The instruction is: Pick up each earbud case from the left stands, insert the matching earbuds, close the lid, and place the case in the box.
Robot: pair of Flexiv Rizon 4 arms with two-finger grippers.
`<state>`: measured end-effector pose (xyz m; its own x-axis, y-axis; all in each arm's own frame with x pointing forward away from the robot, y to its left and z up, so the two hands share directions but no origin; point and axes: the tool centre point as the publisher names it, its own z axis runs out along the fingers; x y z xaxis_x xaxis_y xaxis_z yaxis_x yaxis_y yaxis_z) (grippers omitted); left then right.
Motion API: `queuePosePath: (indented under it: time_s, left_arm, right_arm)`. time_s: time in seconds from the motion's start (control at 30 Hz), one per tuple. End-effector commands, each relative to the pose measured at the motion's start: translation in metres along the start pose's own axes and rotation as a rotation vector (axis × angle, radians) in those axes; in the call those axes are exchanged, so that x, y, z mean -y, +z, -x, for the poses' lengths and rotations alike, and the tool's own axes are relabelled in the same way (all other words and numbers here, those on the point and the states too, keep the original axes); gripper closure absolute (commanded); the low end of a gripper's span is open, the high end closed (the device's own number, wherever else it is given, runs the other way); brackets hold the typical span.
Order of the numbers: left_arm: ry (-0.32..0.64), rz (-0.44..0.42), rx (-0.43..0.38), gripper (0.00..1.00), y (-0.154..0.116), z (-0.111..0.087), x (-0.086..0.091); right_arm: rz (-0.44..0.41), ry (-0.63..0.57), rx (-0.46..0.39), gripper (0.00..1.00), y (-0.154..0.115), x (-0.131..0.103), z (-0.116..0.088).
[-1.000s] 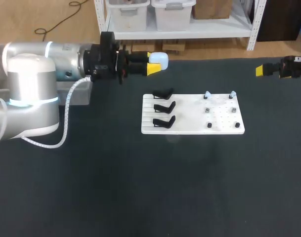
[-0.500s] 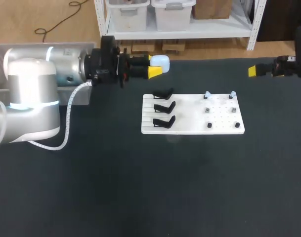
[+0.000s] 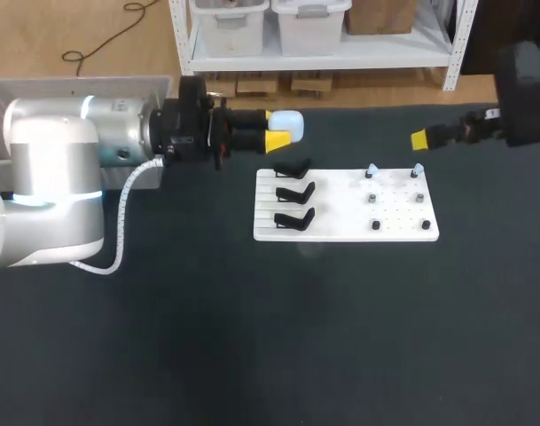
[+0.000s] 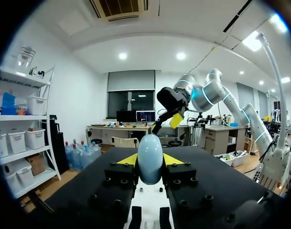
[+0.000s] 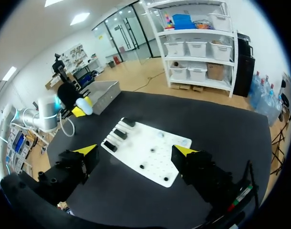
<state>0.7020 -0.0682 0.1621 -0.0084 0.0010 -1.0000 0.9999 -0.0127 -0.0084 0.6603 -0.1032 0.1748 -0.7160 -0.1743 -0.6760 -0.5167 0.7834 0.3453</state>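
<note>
L arm [image 3: 66, 169] comes in from the left of the head view, lying roughly level. Its jaws are clamped on a pale blue earbud case [image 3: 287, 124], one yellow tip each side. The case is held over the far part of the tabletop [image 3: 163, 337], just beyond the stand end of the white board [image 3: 345, 232] and not touching it. In the L wrist view the case stands upright btwn the tips, w/ the board under and ahead of them.

Three black stands [image 3: 293, 190] sit in a column on the board's left part. On its right part are two pale blue earbuds [image 3: 371, 170] in the far row, then four small dark pieces [image 3: 373, 197] nearer, too small to make out.

R arm [image 3: 527, 93] enters at the far right corner, its jaws wide apart w/ nothing btwn them, near the board's far right corner. R wrist view looks down on the board from there.

Grey box [image 3: 74, 86] sits at far left, mostly hidden behind the L arm
</note>
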Motion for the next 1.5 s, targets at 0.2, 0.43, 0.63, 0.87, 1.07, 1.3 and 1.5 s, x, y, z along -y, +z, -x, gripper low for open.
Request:
queuePosePath:
  time_s: [0.2,0.43,0.63,0.87,1.07,1.3,1.5]
  left_arm:
    - [-0.007,-0.014,-0.017,1.00,0.002,-0.006,-0.002]
    - [-0.002,-0.013,-0.026,1.00,0.004,-0.009,-0.004]
    - [0.003,-0.013,-0.029,1.00,0.004,-0.009,-0.005]
    - [0.003,-0.013,-0.029,1.00,0.004,-0.009,-0.005]
    - [0.003,-0.013,-0.029,1.00,0.004,-0.009,-0.005]
    - [0.003,-0.013,-0.029,1.00,0.004,-0.009,-0.005]
    - [0.003,-0.013,-0.029,1.00,0.004,-0.009,-0.005]
  right_arm:
    - [0.000,0.012,-0.047,0.00,0.007,-0.033,-0.002]
    - [0.017,0.016,-0.102,0.00,0.018,-0.051,-0.006]
    - [0.022,0.002,-0.119,0.00,0.027,-0.062,-0.006]
    - [0.021,-0.033,-0.140,0.00,0.039,-0.081,0.006]
    - [0.019,-0.023,-0.194,0.00,0.055,-0.093,0.020]
    - [0.023,-0.005,-0.265,0.00,0.077,-0.102,0.033]
    - [0.030,-0.002,-0.305,0.00,0.093,-0.105,0.038]
